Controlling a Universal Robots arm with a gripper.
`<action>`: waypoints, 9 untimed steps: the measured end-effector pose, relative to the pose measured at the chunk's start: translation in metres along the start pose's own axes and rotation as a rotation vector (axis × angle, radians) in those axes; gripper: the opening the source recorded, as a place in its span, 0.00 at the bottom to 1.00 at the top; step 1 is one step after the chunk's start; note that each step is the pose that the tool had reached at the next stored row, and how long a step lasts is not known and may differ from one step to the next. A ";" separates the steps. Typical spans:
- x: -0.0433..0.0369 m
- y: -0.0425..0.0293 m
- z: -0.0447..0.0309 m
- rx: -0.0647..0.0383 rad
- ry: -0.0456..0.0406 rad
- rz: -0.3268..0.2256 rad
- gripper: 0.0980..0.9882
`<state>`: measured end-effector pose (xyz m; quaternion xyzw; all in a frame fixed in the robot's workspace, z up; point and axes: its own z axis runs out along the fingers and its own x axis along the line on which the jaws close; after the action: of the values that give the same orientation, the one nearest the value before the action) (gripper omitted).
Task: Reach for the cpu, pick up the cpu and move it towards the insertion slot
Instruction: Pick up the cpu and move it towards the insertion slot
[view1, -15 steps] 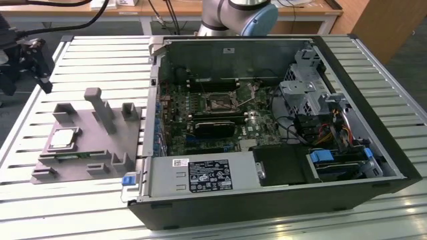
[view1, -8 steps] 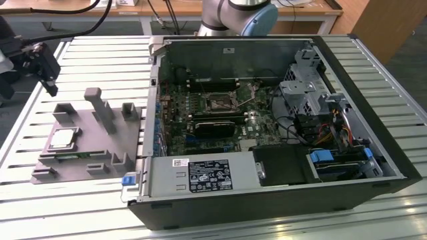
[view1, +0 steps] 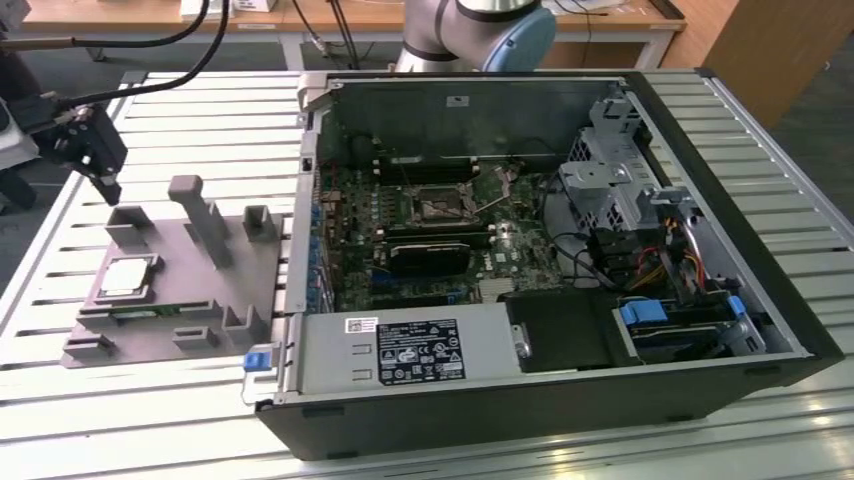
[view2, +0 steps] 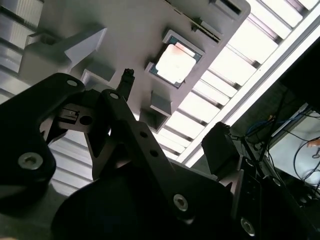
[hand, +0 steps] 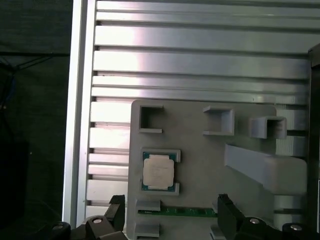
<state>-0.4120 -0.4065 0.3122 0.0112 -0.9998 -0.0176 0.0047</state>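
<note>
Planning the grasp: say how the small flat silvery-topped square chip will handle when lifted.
This silvery-topped square cpu looks thin and flat, so probably stiff and light. Its shiny metal top may be slippery. Lying flat in the grey plastic fixture, it should not roll.

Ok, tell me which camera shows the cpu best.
The first wrist view: it looks straight down on the cpu, unobstructed in its recess on the grey fixture. The second wrist view shows the cpu at a slant, bright with glare. The exterior view shows the cpu small, at that view's left.
</note>
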 end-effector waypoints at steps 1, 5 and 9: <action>0.0000 -0.0008 0.0018 0.000 0.0000 0.000 0.81; 0.0000 -0.0026 0.0089 0.001 0.0017 -0.001 0.81; 0.0021 -0.0044 0.0162 0.001 0.0021 -0.003 0.81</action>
<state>-0.4141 -0.4104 0.2959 0.0125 -0.9998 -0.0172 0.0057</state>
